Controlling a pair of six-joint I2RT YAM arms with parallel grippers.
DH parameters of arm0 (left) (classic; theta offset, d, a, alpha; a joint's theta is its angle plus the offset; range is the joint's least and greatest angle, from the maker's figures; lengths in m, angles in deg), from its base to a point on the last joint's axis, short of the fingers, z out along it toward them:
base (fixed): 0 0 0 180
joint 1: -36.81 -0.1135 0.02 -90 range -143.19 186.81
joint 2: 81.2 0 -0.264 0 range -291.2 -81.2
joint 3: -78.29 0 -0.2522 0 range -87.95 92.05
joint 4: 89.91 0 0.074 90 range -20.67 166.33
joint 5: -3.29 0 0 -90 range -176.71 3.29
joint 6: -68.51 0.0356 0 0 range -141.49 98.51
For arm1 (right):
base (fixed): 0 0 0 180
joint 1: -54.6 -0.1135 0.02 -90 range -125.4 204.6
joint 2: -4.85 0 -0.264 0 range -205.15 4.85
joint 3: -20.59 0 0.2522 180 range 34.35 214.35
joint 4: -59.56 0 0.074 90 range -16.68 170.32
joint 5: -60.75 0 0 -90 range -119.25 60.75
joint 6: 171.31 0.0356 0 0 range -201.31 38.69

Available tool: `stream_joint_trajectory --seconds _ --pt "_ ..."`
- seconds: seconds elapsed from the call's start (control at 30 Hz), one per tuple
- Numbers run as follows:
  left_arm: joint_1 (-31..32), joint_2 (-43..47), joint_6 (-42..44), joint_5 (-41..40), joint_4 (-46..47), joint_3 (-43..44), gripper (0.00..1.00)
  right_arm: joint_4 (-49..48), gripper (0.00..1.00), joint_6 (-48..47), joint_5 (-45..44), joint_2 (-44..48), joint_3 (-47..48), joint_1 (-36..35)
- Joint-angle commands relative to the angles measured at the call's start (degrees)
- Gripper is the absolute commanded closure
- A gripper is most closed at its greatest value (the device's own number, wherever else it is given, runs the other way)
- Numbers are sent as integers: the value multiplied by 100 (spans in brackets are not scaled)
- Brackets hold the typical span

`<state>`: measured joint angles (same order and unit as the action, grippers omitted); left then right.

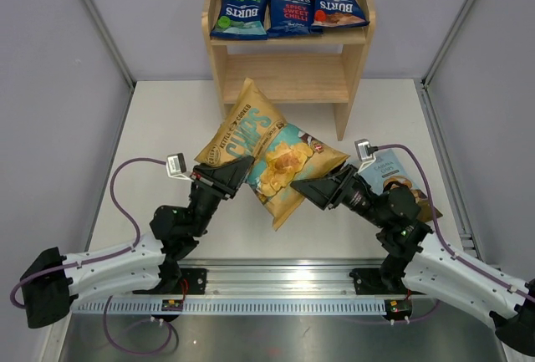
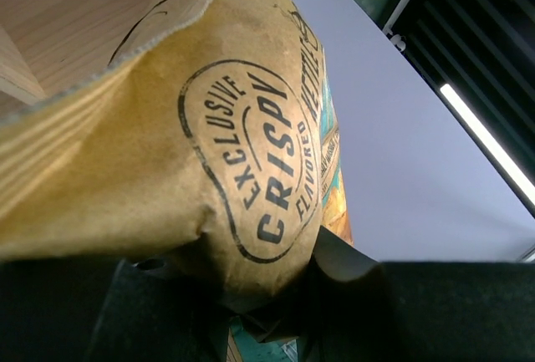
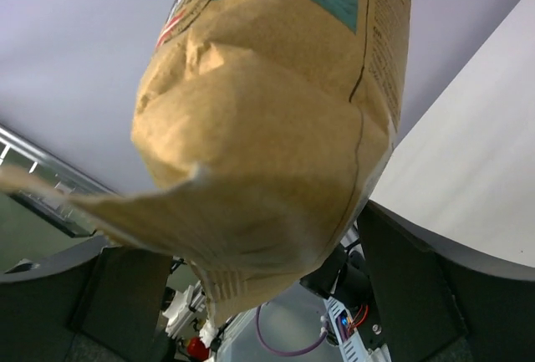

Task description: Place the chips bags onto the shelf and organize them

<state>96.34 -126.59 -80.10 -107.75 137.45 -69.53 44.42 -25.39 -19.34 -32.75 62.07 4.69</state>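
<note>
A light wooden shelf (image 1: 284, 78) with 2 tiers stands at the far edge of the surface (image 1: 167, 128). On its top tier 3 dark-blue Burts bags (image 1: 290, 9) lie side by side, filling it from left to right. The lower tier shows only bare wood.

Over the middle of the surface, a large tan bag (image 1: 263, 149) printed "CHIPS" hangs tilted between the 2 arms, its top corner pointing toward the shelf. The left hand (image 1: 227, 176) pinches the bag's crimped left edge; in the left wrist view the paper runs down between the dark fingers (image 2: 435, 312). The right hand (image 1: 322, 188) is spread wide around the bag's lower right end. In the right wrist view its fingers (image 3: 418, 287) stand on either side of the bag, with a gap showing on one side.

A light-blue-and-brown bag (image 1: 386, 171) lies flat near the surface's right edge, partly hidden under the right arm.
</note>
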Motion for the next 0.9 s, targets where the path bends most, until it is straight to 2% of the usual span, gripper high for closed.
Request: stream_joint_trajectory --seconds 0.0,0.13,0.17,0.2,0.3,0.33,0.43,0.47,0.53,0.57,0.6,0.7,0.77,0.87 --pt "24 -93 -274 345 787 -40 84 -195 7 -169 -612 -36 145 -45" --pt "24 -76 -248 495 603 -92 83 -10 8 -292 -570 -71 198 -36" --pt "24 -23 -204 565 550 -75 82 -1 11 -344 -543 -80 198 -36" --pt "15 21 -151 583 358 -66 80 -10 20 -397 -517 -72 172 -36" --pt "-2 284 7 575 -98 -57 68 -10 30 -634 -508 60 32 -36" --pt "-20 372 25 557 -292 -31 68 -53 42 -705 -473 104 -21 -36" --pt "-64 539 95 522 -698 -22 64 -203 59 -925 -350 192 -180 -36" --pt "-108 548 95 565 -750 -22 53 -221 64 -960 -315 192 -197 -36" --pt "-143 583 78 583 -873 4 41 -230 70 -1092 -218 183 -215 -36" --pt "-161 618 60 566 -1135 22 36 -230 71 -1101 -200 175 -224 -36" --pt "-230 688 25 548 -1286 39 22 -247 72 -1153 -183 157 -232 -28" --pt "-398 986 -106 233 -2233 101 1 -98 75 -1206 -384 131 -224 -28" --pt "-564 1198 -281 -170 -3074 57 1 -37 77 -1232 -533 113 -206 -19" --pt "-766 1663 -432 -540 -3781 -109 1 42 80 -1399 -710 -1 -92 7"
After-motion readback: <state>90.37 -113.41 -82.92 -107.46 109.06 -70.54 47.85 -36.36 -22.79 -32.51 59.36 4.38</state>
